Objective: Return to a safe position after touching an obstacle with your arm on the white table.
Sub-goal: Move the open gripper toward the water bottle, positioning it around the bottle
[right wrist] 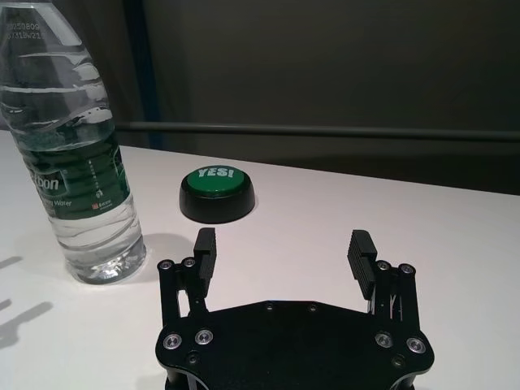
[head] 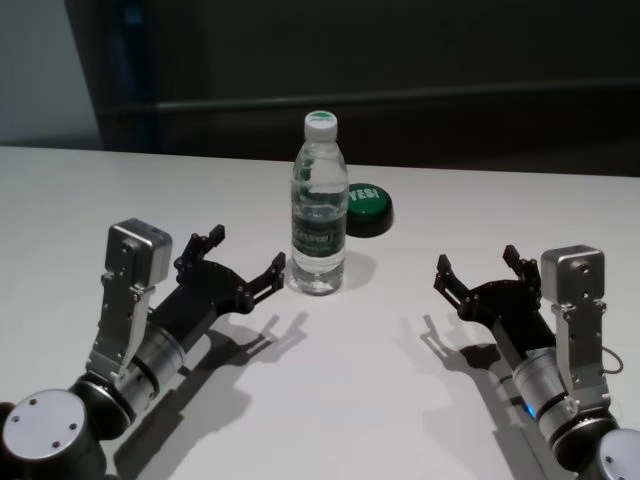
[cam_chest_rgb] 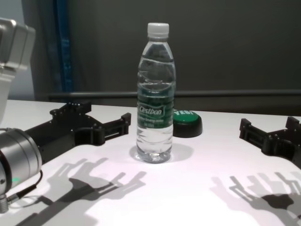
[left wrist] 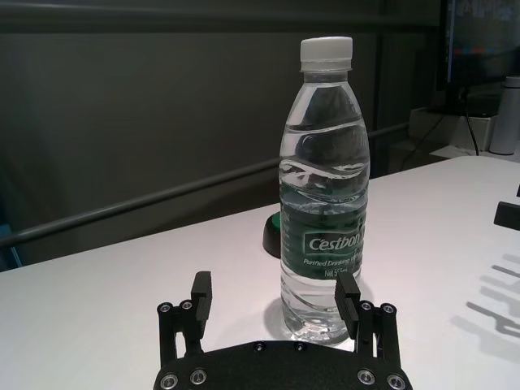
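Note:
The obstacle, a tall clear water bottle (head: 320,205) with a white cap and green label, stands upright mid-table on the white table (head: 380,400). My left gripper (head: 243,252) is open and empty, low over the table just left of the bottle. Its nearer fingertip (cam_chest_rgb: 125,119) sits a small gap from the bottle (cam_chest_rgb: 155,94). In the left wrist view the bottle (left wrist: 325,187) rises just past the open gripper (left wrist: 274,286). My right gripper (head: 478,260) is open and empty, well to the bottle's right. The right wrist view shows this gripper (right wrist: 280,244) with the bottle (right wrist: 77,162) off to one side.
A low black disc with a green top (head: 366,208) sits just behind and right of the bottle. It also shows beyond the right gripper as the disc (right wrist: 217,191). A dark wall with a rail runs behind the table's far edge (head: 500,165).

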